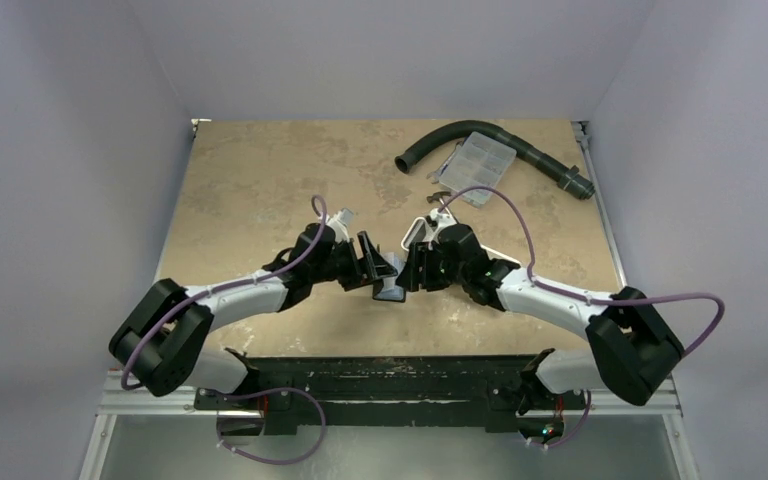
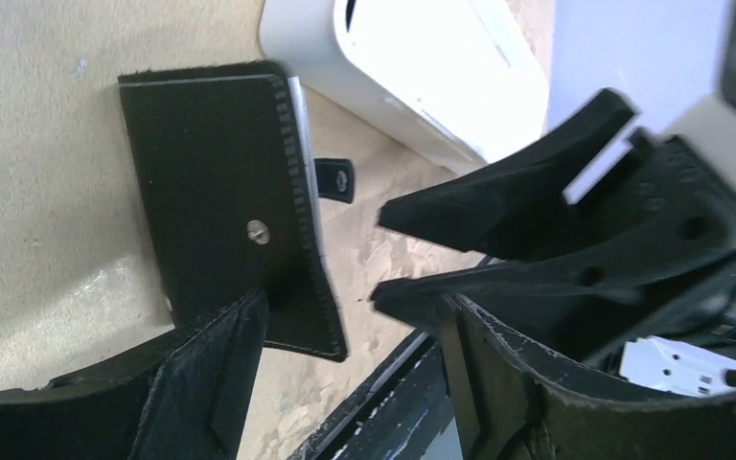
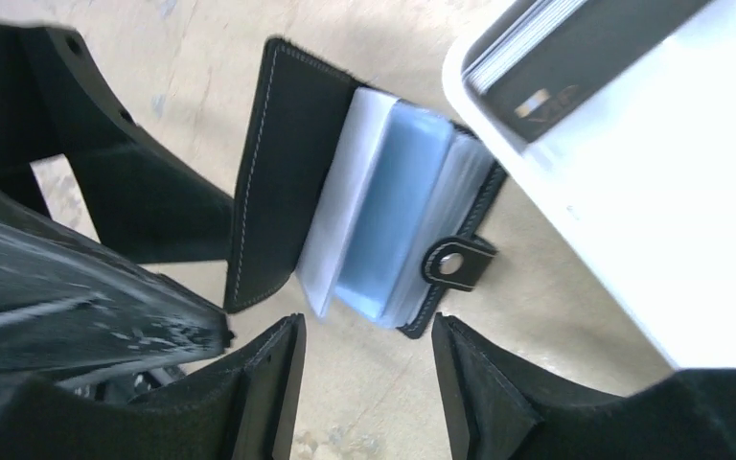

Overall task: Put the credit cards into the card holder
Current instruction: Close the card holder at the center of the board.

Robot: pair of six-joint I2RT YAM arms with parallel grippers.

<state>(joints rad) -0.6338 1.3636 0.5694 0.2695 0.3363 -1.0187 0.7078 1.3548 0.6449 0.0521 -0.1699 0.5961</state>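
The black card holder (image 3: 278,182) lies partly open on the tan table, its pale blue sleeves (image 3: 393,220) fanned out and its snap tab (image 3: 455,261) sticking out. In the left wrist view I see its black outer cover (image 2: 216,182). A stack of credit cards (image 3: 561,62), a dark one on top, rests in the white tray (image 3: 652,220). My right gripper (image 3: 364,331) is open just short of the holder, holding nothing. My left gripper (image 2: 353,311) is open at the holder's lower corner, facing the right gripper's fingers (image 2: 537,230). Both grippers meet over the card holder (image 1: 392,291).
The white tray (image 1: 422,228) sits just behind the grippers, mostly hidden by the right arm. At the back right lie a clear compartment box (image 1: 480,155) and a curved black hose (image 1: 520,150). Walls close in on the table's left, right and back.
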